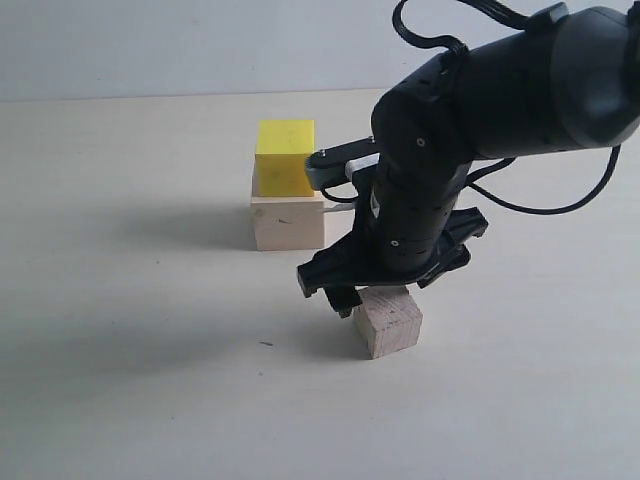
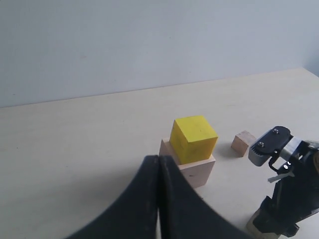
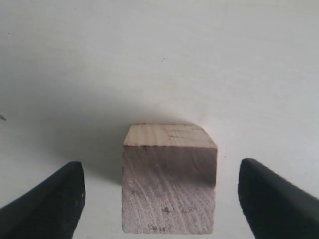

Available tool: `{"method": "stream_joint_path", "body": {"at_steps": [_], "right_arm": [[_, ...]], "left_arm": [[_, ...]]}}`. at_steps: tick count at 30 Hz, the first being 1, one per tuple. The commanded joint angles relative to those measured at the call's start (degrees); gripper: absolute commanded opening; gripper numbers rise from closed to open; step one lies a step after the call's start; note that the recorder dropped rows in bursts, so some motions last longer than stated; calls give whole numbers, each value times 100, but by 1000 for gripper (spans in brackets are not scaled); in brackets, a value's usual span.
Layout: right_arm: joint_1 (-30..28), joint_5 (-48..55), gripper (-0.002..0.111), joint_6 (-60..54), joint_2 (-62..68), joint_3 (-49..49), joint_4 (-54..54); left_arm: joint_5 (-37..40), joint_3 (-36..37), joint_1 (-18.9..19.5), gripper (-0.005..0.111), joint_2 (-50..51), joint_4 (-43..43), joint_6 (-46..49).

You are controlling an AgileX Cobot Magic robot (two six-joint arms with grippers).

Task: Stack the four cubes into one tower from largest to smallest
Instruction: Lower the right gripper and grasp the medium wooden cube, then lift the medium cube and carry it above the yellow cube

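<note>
The largest cube sits on the table with the yellow cube on it, so two levels are up. The medium cube and smallest cube stand apart, not yet stacked. The right gripper hangs over the medium cube, jaws spread wide either side without touching; the left gripper is clenched on nothing.

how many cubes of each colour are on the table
yellow cube: 1
wood cubes: 3 (largest wood cube, medium wood cube, smallest wood cube)
total: 4
</note>
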Motion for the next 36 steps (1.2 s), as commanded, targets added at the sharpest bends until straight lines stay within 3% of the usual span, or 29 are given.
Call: {"method": "stream_joint_path", "body": {"at_steps": [1,10,13,16,21,27,36], "right_arm": [[-36,-18,78,22,217,-22,-36],[-36,-61,78,22,351,-22,-7],[-36,-61,74,7,421,-22,90],[-36,-50,61,7,468,-22,90],[-36,138,29,7,419,-22,-54],[-36,922,0,-39,14,-194,-551],[-317,1539,0,-163,-1148,-568,-1340]], "left_arm": [[-41,28,17,0,-26,-43,4],[-92,28,17,0,-26,-20,14],[-118,28,17,0,-26,-20,74],[-118,28,17,0,-26,-20,113],[-129,28,17,0,-26,-20,113],[-129,28,17,0,-26,-20,113],[-19,28,17,0,-26,-43,113]]}}
